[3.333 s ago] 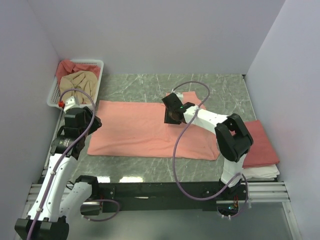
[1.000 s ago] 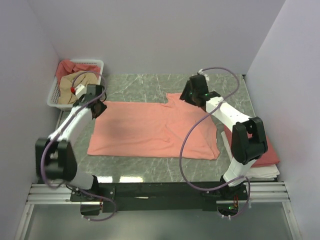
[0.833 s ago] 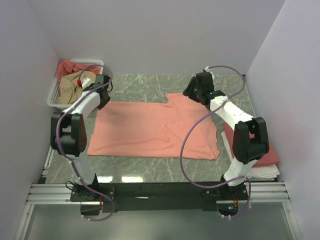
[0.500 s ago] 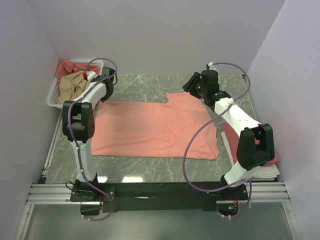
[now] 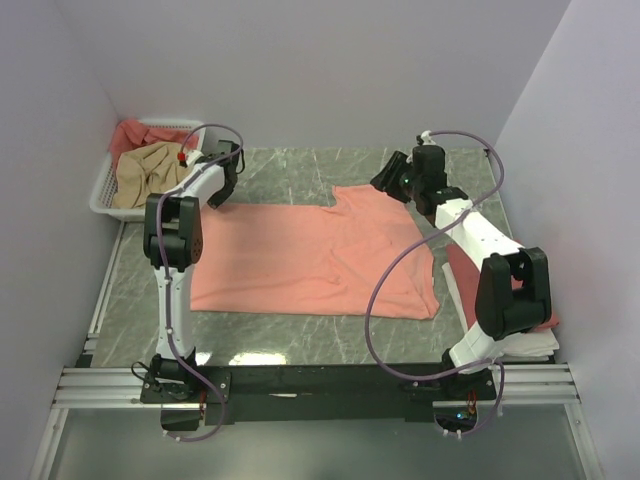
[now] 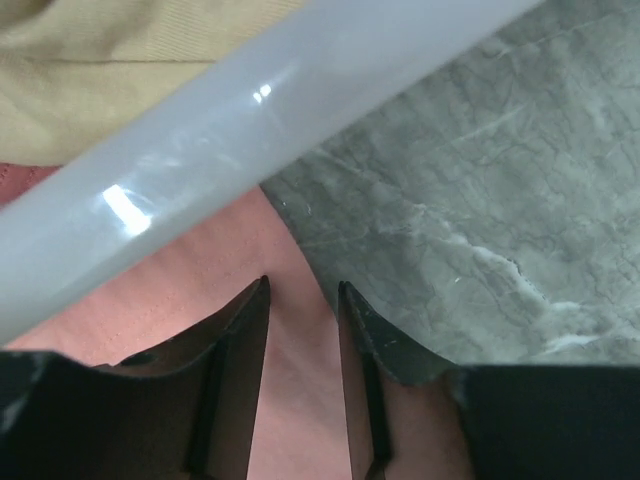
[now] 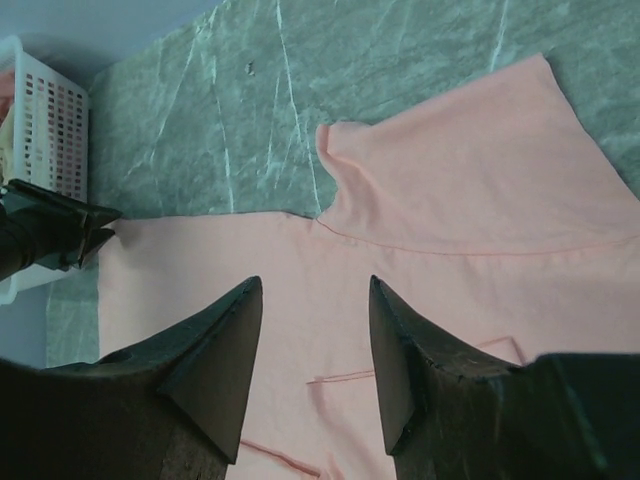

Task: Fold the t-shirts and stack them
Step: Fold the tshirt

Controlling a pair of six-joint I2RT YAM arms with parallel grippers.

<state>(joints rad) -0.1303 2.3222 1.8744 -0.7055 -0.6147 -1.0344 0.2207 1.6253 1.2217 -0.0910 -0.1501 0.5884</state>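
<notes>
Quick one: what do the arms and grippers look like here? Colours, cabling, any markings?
The left arm and right arm have white links with black joint housings. A mauve cable loops along each. The left gripper and right gripper have black tapered fingers. A small red tag sits near the left wrist.

You find the salmon-pink t-shirt [image 5: 310, 255] spread flat on the table [image 5: 280, 170]; the beige-tan t-shirt [image 5: 148, 172] and rose-red t-shirt [image 5: 130, 133] lie crumpled in the basket [image 5: 101, 190], far left.
</notes>
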